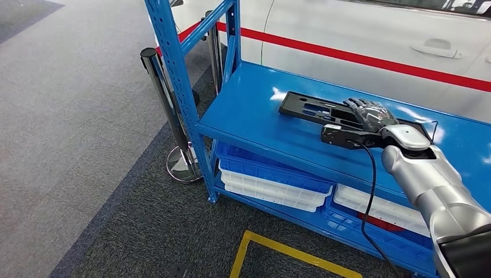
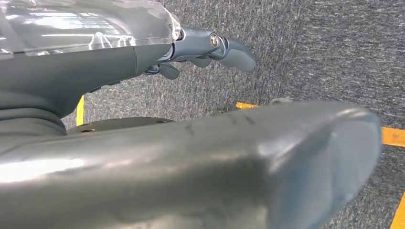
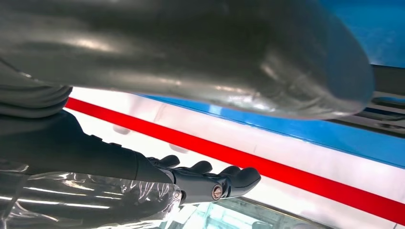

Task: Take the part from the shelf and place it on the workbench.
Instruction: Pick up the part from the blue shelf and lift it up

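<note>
A: Start with the biggest thing. What carries the part?

B: The blue steel shelf rack. Its top deck is a flat open surface, so a wide flat piece can lie there with nothing boxing it in. Lower down, stacked blue and white plastic trays take the smaller stock. At about ten o'clock from the rack stands a chrome barrier post on a round base, and behind the rack, toward twelve o'clock, there is a white car body behind a red barrier belt.

A: And the part itself?

B: The flat black plastic panel with cut-out openings lies face down on the top deck, toward two o'clock from the robot. Lying flat like that, it offers only its edges and its openings to grip.

A: Which arm is working?

B: The right one. The right hand reaches over the panel's middle, palm down, with the dark fingers stretched out straight and apart in the wrist view. I judge it holds nothing yet. Whether it touches the panel I cannot tell.

A: The other hand?

B: The left hand hangs over grey carpet with yellow floor tape, fingers loosely extended, holding nothing; it seems kept out of the way.
</note>
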Controlling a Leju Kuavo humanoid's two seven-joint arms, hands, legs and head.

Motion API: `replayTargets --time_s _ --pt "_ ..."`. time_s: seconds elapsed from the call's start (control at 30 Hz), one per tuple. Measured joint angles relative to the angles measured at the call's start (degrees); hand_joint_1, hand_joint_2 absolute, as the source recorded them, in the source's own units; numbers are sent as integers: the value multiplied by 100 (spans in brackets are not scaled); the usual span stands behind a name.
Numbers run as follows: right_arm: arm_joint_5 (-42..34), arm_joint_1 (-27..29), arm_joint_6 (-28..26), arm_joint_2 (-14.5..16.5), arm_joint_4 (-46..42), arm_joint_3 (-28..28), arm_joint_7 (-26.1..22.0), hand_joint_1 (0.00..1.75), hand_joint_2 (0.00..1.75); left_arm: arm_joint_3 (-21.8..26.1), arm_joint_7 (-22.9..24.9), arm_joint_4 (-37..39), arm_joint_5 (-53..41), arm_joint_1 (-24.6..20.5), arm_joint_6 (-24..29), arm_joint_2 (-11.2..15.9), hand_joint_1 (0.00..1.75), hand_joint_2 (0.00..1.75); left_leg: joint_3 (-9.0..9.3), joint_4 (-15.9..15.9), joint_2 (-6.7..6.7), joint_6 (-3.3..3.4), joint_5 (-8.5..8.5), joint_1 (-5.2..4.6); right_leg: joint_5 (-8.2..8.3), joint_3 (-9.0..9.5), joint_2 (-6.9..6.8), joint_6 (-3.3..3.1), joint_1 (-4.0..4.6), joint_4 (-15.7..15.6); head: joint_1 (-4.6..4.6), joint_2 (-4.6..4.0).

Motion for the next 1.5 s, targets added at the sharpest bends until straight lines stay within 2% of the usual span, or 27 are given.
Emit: replayTargets --time_s 0.27,0.37,0.43,0.5,0.53,0.57,0.6,0.67,0.7,0.73,0.77,0.8,0.93,1.0,1.13,1.27,1.5 --pt "-20 69 -85 0 0 0 -9 0 0 0 58 0 6 0 -61 4 0 0 -29 65 -3 84 -48 -40 -6 15 -4 89 -33 -14 0 0" --pt "-21 79 -92 -7 2 0 -8 0 0 0 73 0 8 -1 -50 2 0 0 17 -4 8 143 -19 -9 -71 2 -6 140 -34 72 0 0" --pt "-25 88 -99 -18 7 0 -8 0 0 0 69 0 8 -9 -34 -1 0 0 62 -60 17 183 1 16 -347 -191 -8 163 -32 540 0 0" --pt "-29 114 -99 -24 18 0 -8 0 0 0 77 0 9 -15 -52 -1 0 0 68 -62 16 199 -3 8 -698 -557 -7 178 -27 1282 0 0" --pt "-30 135 -98 -26 25 0 -9 0 0 0 100 0 12 -14 -74 -1 0 0 69 -57 15 201 -8 5 -772 -699 -8 182 -28 1541 0 0" --pt "-31 154 -98 -27 30 0 -10 0 0 0 130 0 15 -12 -96 -1 0 0 70 -51 11 199 -21 4 -732 -752 -9 181 -29 1605 0 0" --pt "-31 163 -98 -27 33 0 -11 0 0 0 161 0 16 -12 -115 -1 0 0 75 -40 5 191 -47 5 -578 -689 -11 174 -30 1438 0 0" --pt "-31 153 -99 -26 35 0 -11 0 0 0 190 0 7 -16 -128 -2 0 0 96 -6 -4 156 -120 0 -194 -325 -20 139 -25 668 0 0" --pt "-31 143 -101 -25 35 0 -10 0 0 0 190 0 1 -19 -131 -2 0 0 108 13 -6 126 -161 -9 -92 -154 -24 108 -11 326 0 0" --pt "-31 137 -103 -23 35 0 -10 0 0 0 184 0 -3 -21 -124 -2 0 0 121 29 -4 94 -181 -16 -53 -41 -27 69 5 114 0 0" --pt "-31 135 -105 -23 36 0 -9 0 0 0 173 0 -6 -22 -110 -2 0 0 133 35 -3 61 -185 -20 -68 2 -24 29 25 40 0 0" --pt "-31 136 -107 -22 37 0 -9 0 0 0 161 0 -8 -23 -87 -1 0 0 147 40 -3 42 -187 -26 -49 19 -17 4 31 20 0 0" --pt "-31 147 -117 -27 42 0 -9 0 0 -1 149 0 -10 -27 5 -1 0 0 182 -2 1 104 -146 -29 -14 43 -2 -23 31 -23 0 0" --pt "-31 158 -121 -29 44 0 -9 0 0 -2 155 0 -11 -28 19 -1 0 0 192 -22 2 99 -151 -27 -27 41 0 -43 35 -23 0 0" --pt "-31 167 -136 -30 45 1 -9 0 0 -3 158 0 -12 -31 22 1 0 0 206 -51 3 66 -162 -19 -47 42 -1 -74 49 -22 0 0" --pt "-37 194 -163 -32 47 2 -9 0 0 -7 172 0 -12 -31 18 -1 0 0 208 -58 3 -2 -170 -5 -54 43 -1 -84 62 -20 0 0" --pt "-46 228 -179 -43 48 2 -9 0 0 -7 194 0 -12 -30 12 2 0 0 207 -51 2 -7 -171 -5 -53 49 -2 -82 60 -20 0 0"
